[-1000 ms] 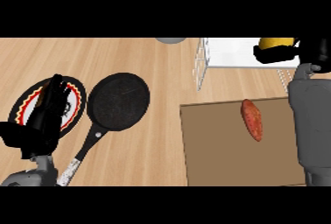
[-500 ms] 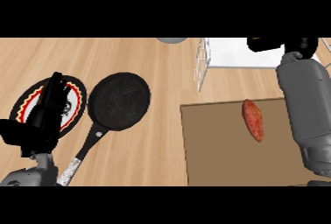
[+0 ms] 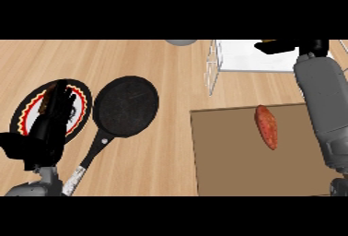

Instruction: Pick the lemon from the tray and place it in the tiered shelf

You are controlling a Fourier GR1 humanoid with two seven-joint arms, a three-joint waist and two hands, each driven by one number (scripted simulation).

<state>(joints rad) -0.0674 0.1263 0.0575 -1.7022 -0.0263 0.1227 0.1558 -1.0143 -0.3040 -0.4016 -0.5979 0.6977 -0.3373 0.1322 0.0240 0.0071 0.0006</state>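
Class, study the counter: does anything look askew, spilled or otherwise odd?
Nothing is spilled or broken. The pan lies flat beside the plate, and a reddish vegetable lies on the tray. One oddity: no lemon shows anywhere, though the right hand is over the shelf.

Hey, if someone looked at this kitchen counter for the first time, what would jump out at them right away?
Probably the black frying pan lying left of centre on the wooden counter, its handle running toward the lower left. Beside it, the robot's left hand shows over a round plate with a red and white rim. On the right, a reddish oblong piece of food lies on the brown tray, and the right hand is up at the white tiered shelf.
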